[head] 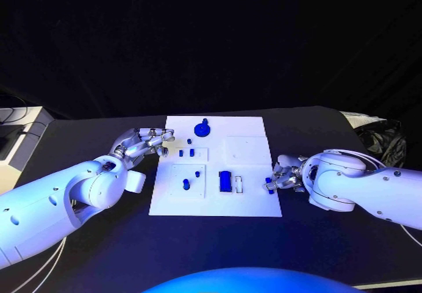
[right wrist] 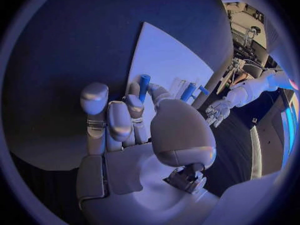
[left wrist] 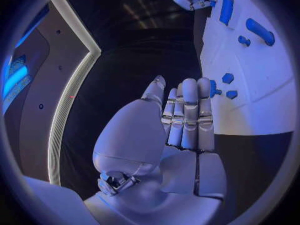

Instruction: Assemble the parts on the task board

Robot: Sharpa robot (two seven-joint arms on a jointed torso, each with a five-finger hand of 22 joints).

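Note:
The white task board (head: 250, 143) lies mid-table. On it are a round blue part (head: 203, 129) at the far end, several small blue pegs (head: 186, 182) on its left half, and a blue block (head: 225, 180) near the front. My right hand (head: 283, 174) sits at the board's right edge and pinches a short blue peg (right wrist: 144, 85) between thumb and fingers; the peg's tip (head: 268, 181) shows over the board's edge. My left hand (head: 145, 143) hovers at the board's far left edge, its fingers (left wrist: 187, 115) partly bent and holding nothing.
A grey box (head: 17, 131) stands at the table's far left edge. A crumpled dark bag (head: 382, 137) lies at the far right. Black table (head: 211, 244) spreads in front of the board.

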